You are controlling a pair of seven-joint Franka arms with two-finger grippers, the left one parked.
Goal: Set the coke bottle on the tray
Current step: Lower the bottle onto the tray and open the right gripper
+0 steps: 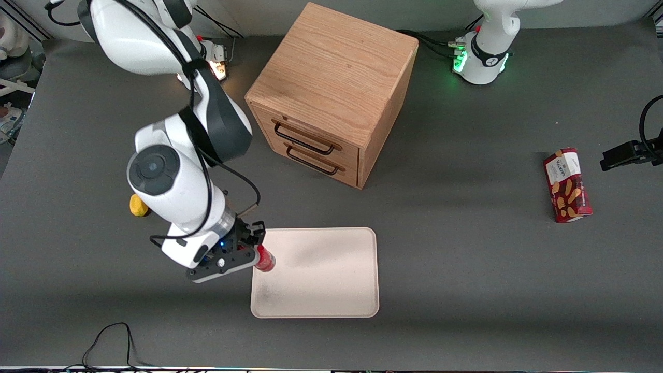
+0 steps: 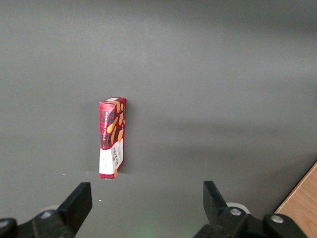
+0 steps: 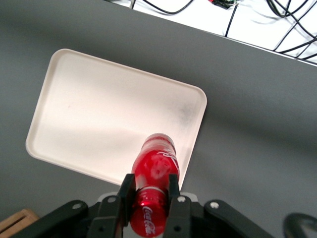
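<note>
The wooden two-drawer cabinet (image 1: pixel 331 93) stands at mid-table, farther from the front camera than the tray, with both drawers shut.

The tray (image 1: pixel 331 290) lies flat on the grey table (image 1: pixel 466 290), nearer the front camera than the cabinet. Its surface is bare except for a faint grey smudge near one corner.

The cookie box (image 1: pixel 567 185) lies toward the parked arm's end of the table, well apart from the tray. A small yellow object (image 1: pixel 137 205) lies toward the working arm's end, partly hidden by the arm.

The gripper (image 1: pixel 256 247) is positioned over the tray edge that faces the working arm's end of the table. Its fingers (image 3: pixel 126 194) are clamped on the coke bottle (image 3: pixel 154 178), one on each side of the body.

The coke bottle is held above the tray, not resting on it. Its long axis runs out from between the fingers and points over the tray surface, appearing tilted rather than upright. In the right wrist view, the projecting end of the bottle overlies the tray just inside the rim.

Judgement: the carry is nearly complete. The coming move probably requires travel toward the tray centre, then descent and release.
</note>
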